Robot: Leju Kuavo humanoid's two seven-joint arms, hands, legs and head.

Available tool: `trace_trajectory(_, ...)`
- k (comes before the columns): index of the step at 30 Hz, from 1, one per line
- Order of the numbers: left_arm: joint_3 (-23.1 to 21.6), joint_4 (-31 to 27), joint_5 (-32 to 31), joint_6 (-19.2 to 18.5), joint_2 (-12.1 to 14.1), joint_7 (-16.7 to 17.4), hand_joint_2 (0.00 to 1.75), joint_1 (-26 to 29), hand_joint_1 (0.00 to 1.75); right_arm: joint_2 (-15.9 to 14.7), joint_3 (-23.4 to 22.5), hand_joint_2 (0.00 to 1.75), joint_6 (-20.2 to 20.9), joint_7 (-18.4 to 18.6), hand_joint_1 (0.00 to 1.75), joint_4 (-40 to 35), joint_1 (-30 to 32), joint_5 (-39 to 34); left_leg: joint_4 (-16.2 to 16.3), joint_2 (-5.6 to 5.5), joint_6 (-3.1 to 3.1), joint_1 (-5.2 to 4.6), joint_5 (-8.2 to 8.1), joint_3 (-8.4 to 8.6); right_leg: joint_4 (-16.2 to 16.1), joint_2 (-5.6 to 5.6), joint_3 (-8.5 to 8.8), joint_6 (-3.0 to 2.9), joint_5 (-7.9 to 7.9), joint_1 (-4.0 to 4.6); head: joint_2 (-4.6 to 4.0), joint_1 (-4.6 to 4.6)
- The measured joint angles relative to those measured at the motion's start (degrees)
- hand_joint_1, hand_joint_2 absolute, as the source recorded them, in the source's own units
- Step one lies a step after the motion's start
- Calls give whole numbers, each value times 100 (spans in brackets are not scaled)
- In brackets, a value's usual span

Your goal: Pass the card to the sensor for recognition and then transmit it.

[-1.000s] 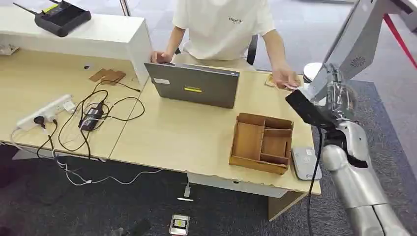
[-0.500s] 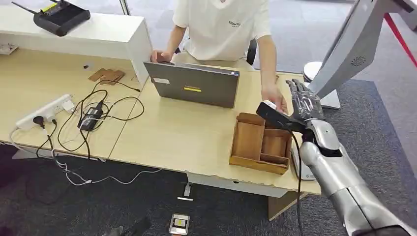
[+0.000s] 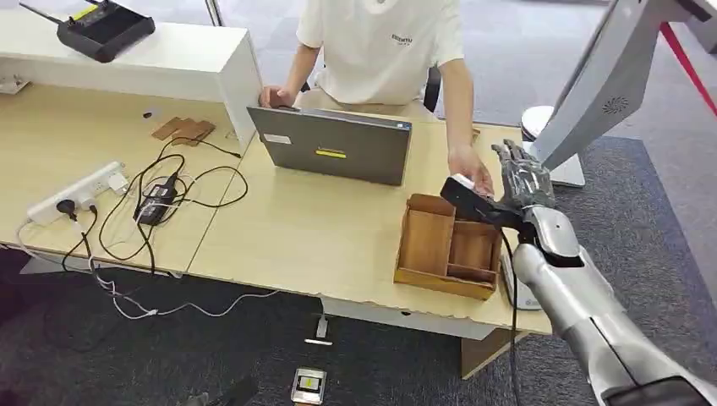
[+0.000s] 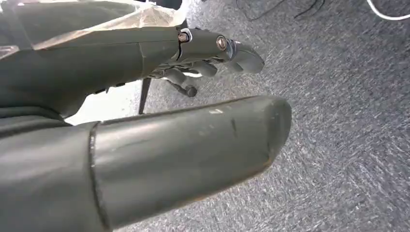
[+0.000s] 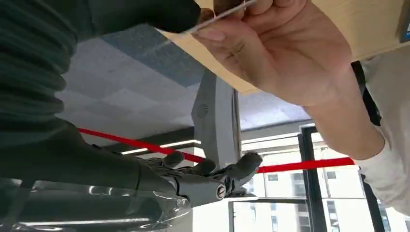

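— So, where is the card?

— From the head view, the card [image 3: 462, 179] is a small pale sliver in a person's hand [image 3: 473, 167], held above the far rim of a wooden organiser [image 3: 440, 245] on the desk [image 3: 321, 228]. The robot's right hand [image 3: 524, 178] is raised just beside it, its dark thumb reaching out to the card.

— Does the robot grip it?

— The camera at the right wrist looks out across the desk from above and shows more. The card appears edge-on, pinched in the person's fingertips, with the thumb tip touching or nearly touching its end. The robot's other fingers stretch straight out, well apart from the thumb, around nothing.

— And the reader?

— A flat grey sensor pad [image 3: 510, 283] lies on the desk beside the organiser, partly hidden under the right forearm. An open grey laptop [image 3: 334, 148] stands in front of the person.

— The other arm?

— At the left wrist camera, the left hand [image 4: 212, 48] hangs over grey carpet [image 4: 338, 121], fingers loosely bent, holding nothing.
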Motion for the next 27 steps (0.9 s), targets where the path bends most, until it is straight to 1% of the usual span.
trace_trajectory(7,-273,-48,284,0,15,39,0,49,0,-20,7,175,-415,22,175,24,-5,-72,0,1,0,0,0,1,0,0,0,0,0,0,0,-2)
trace_trajectory(10,-439,-81,515,-2,24,68,0,79,0,-44,2,175,-559,65,175,22,-30,-109,1,1,0,0,0,1,1,0,0,0,0,0,0,-2)
trace_trajectory(13,-601,-114,748,-9,31,125,0,106,0,-57,-2,175,-603,98,175,22,-57,-129,1,2,0,0,0,2,1,1,1,0,0,0,0,-2)
trace_trajectory(20,-922,-173,995,-46,52,177,0,134,0,-55,0,175,-621,100,175,22,-64,-192,1,1,0,0,0,2,2,1,1,0,0,0,0,-2)
trace_trajectory(27,-1383,-247,1829,24,109,282,0,231,0,-44,2,175,-660,66,175,-41,-45,-428,1,2,0,0,0,2,1,1,0,0,0,0,0,0)
